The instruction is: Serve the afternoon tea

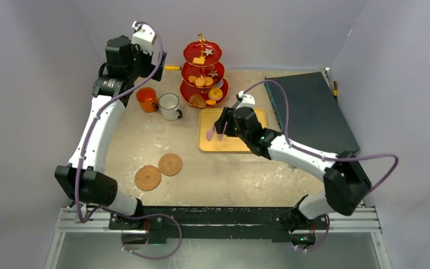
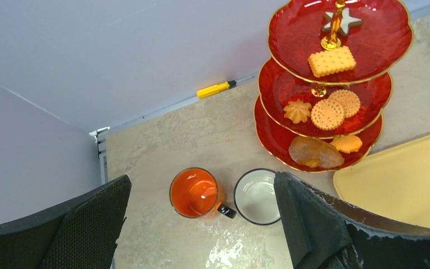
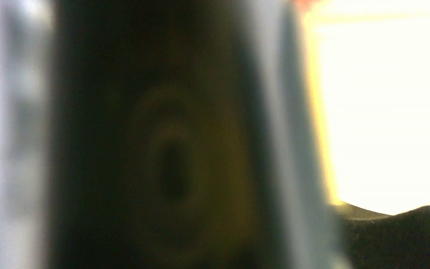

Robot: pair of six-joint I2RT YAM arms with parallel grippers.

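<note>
Over the beige table [image 1: 229,174], left fingers [image 2: 89,224] gape empty; blur leaves the right fingers' [image 1: 223,125] state untellable.

Noted: yellow tray [image 1: 232,144] centrally, two side-by-side woven coasters [image 1: 148,177], dark flat box [image 1: 308,109] rightward, yellow marker [image 2: 215,88] by wall.

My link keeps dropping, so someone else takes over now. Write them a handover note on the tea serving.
Left gripper: open, empty, raised over the orange mug and white mug, both empty, left of the red stand.
Right gripper: raised over the yellow tray with two pink spoons at its fingers; grip unclear.
Done: biscuits on all three tiers.
Left, probably: the pink spoons, then the mugs.
</note>
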